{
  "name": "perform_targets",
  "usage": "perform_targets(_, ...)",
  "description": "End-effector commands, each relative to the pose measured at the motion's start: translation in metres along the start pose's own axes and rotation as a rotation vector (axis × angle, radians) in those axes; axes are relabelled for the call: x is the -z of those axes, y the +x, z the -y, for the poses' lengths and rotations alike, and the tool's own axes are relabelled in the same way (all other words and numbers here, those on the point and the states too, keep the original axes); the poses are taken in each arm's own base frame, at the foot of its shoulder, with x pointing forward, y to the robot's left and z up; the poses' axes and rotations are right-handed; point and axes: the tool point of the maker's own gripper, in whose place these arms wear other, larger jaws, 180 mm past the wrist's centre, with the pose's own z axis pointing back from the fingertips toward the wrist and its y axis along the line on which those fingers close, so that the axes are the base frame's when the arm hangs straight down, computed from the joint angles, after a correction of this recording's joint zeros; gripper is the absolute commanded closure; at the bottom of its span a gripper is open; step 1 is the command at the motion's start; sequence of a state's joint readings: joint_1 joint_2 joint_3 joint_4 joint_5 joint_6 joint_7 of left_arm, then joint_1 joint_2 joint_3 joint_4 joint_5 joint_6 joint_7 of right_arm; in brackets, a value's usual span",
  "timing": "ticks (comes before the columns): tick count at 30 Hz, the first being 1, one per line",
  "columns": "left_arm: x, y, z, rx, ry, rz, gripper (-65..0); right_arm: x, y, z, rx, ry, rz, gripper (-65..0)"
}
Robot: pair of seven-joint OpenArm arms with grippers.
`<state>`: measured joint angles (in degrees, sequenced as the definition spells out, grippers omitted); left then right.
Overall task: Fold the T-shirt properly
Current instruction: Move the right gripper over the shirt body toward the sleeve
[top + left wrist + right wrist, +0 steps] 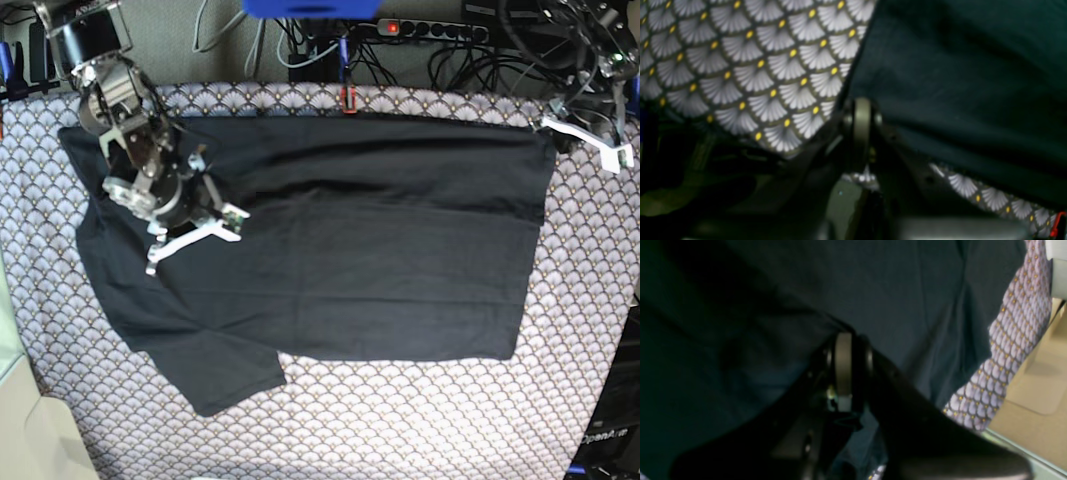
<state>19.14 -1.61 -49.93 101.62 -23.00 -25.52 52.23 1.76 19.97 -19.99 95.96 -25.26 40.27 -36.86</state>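
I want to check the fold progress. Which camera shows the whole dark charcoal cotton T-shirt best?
The base view: the dark charcoal cotton T-shirt lies spread there, most edges visible. Both wrist views show blurred gripper fingers and close-up patches of fabric.

Base looks straight down; both wrist views sit close over the T-shirt (pixel 340 240).

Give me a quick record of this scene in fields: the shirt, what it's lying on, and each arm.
garment: T-shirt, dark, spread flat, not yet folded
sleeve: one sticks out at the base view's lower left
surface: scallop-patterned tablecloth
right gripper: over the shirt near its collar end, fingers shut
left gripper: at the shirt's far corner by the hem, shut
grasp: left gripper pinches the shirt's corner
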Motion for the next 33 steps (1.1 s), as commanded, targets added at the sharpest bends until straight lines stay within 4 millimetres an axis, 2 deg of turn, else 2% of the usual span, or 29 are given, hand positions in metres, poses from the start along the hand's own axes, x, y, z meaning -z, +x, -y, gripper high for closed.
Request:
perform_targets(1,-0.004,0.014,0.000,0.012,-0.004,0.049,0.0,-0.004,0.008,0.020,-0.004,-0.049,0.029,-2.1)
perform_targets(10,-0.003,0.015,0.001,0.014,-0.006,0.045,0.0,-0.007,0.043,0.046,-0.015,-0.104,0.103,-2.5)
perform_targets(13,-0.003,0.015,0.002,0.015,-0.007,0.045,0.0,-0.006,0.056,0.043,-0.071,-0.093,0.125,-2.6)
perform_targets(21,-0.003,0.015,0.001,0.018,-0.004,0.049,0.0,-0.003,0.049,0.030,-0.139,-0.062,0.102,-2.6)
perform_targets(25,-0.003,0.017,0.001,0.018,-0.005,0.051,0.0,-0.004,0.047,0.034,-0.144,-0.070,0.095,-2.6)
perform_targets(29,-0.002,0.016,0.002,0.018,-0.008,0.050,0.0,-0.004,0.035,0.040,-0.196,-0.112,0.034,-2.6)
perform_targets(33,-0.002,0.016,0.003,0.019,-0.010,0.049,0.0,0.000,0.036,0.030,-0.211,-0.102,0.021,-2.7)
